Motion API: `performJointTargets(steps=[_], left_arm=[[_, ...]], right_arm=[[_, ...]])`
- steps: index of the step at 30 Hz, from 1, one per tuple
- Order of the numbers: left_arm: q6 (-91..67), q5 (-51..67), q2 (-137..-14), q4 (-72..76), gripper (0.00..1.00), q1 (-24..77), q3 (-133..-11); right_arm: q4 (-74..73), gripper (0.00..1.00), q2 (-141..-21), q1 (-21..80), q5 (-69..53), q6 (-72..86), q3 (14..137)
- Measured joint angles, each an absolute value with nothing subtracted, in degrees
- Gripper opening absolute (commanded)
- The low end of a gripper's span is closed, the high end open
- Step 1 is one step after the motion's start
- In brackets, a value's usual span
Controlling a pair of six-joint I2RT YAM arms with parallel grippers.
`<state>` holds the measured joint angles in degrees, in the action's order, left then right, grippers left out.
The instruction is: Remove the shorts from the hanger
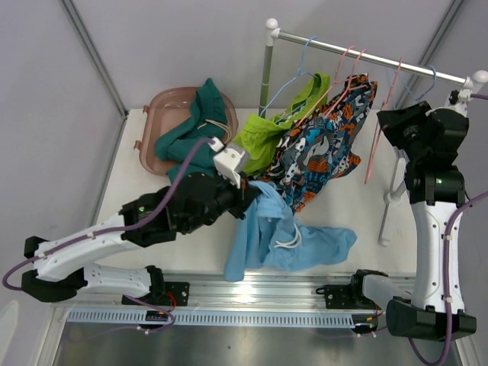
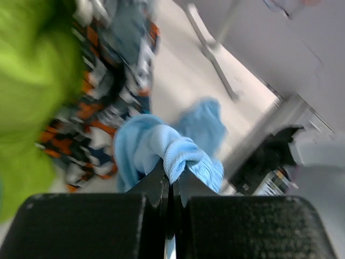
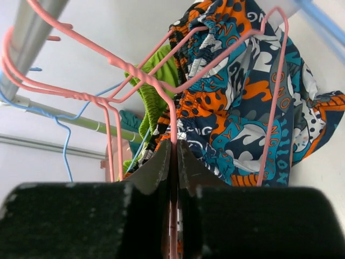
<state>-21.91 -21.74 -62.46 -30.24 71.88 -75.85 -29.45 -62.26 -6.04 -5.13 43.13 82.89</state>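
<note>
My left gripper [image 1: 245, 195] is shut on a bunched fold of the light blue shorts [image 1: 286, 240], which trail down onto the white table [image 1: 358, 206]. The left wrist view shows the fold [image 2: 180, 154] pinched between my fingers [image 2: 172, 181]. My right gripper [image 1: 387, 122] is shut on the wire of a pink hanger [image 1: 374, 152] hanging from the rail [image 1: 366, 57]; the right wrist view shows the wire [image 3: 173, 113] between my closed fingertips [image 3: 174, 154]. The cartoon print shorts [image 1: 320, 152] and lime green shorts [image 1: 278, 126] hang from hangers. The dark teal shorts [image 1: 194, 126] lie in a bin.
A pink plastic bin [image 1: 156, 114] stands at the back left of the table. The rack's upright posts [image 1: 265, 76] stand at the back and at the right [image 1: 393, 191]. Several pink and blue hangers [image 1: 347, 69] hang on the rail.
</note>
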Motion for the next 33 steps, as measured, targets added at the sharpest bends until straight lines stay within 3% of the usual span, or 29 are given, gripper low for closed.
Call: performJointTargets(steps=[2, 3, 4, 10, 18, 23, 27, 29, 30, 31, 32, 33], left_arm=[[-18.9, -25.8, -62.5, -32.2, 0.0, 71.4, -80.8], [-17.4, -27.3, -62.5, -32.9, 0.0, 70.6, -83.4], [-16.1, -28.1, -62.7, -33.3, 0.0, 69.1, -85.6], [-7.9, -27.7, -68.2, -34.7, 0.0, 46.5, -102.7], [-1.1, -20.4, -96.4, -32.9, 0.0, 22.7, -146.6], [-6.0, -9.5, -106.9, -23.9, 0.0, 12.0, -147.5], [-9.8, -2.0, -115.9, -21.7, 0.0, 9.9, -143.9], [-10.8, 0.2, -118.5, -22.2, 0.17, 10.2, -140.1], [-11.4, 1.1, -119.9, -22.8, 0.62, 10.3, -137.9], [-11.7, 2.0, -120.8, -23.5, 0.93, 10.4, -135.5], [-12.6, 2.9, -121.6, -24.7, 0.99, 10.5, -133.6], [-13.5, 3.7, -122.1, -25.8, 0.99, 10.6, -131.7]], right_arm=[[-29.5, 0.72, -60.5, -6.3, -5.9, 43.7, 82.2], [-29.5, 0.92, -59.5, -6.4, -6.2, 43.6, 81.9], [-29.5, 0.99, -58.8, -6.4, -6.5, 43.9, 81.8], [-29.3, 0.99, -54.3, -6.5, -7.9, 43.4, 80.9], [-28.3, 0.99, -48.2, -6.5, -11.4, 43.3, 71.0], [-28.5, 0.99, -46.5, -6.5, -14.4, 43.1, 66.4], [-28.3, 0.99, -45.3, -6.5, -15.8, 41.9, 66.2], [-27.8, 0.99, -44.5, -6.5, -16.6, 41.4, 66.2], [-27.3, 0.99, -44.2, -6.5, -17.5, 41.2, 66.3], [-26.8, 0.99, -44.0, -6.5, -18.3, 41.0, 66.4], [-26.4, 1.0, -44.0, -6.5, -19.5, 40.8, 66.8], [-25.8, 0.99, -44.0, -6.5, -20.8, 40.6, 67.5]])
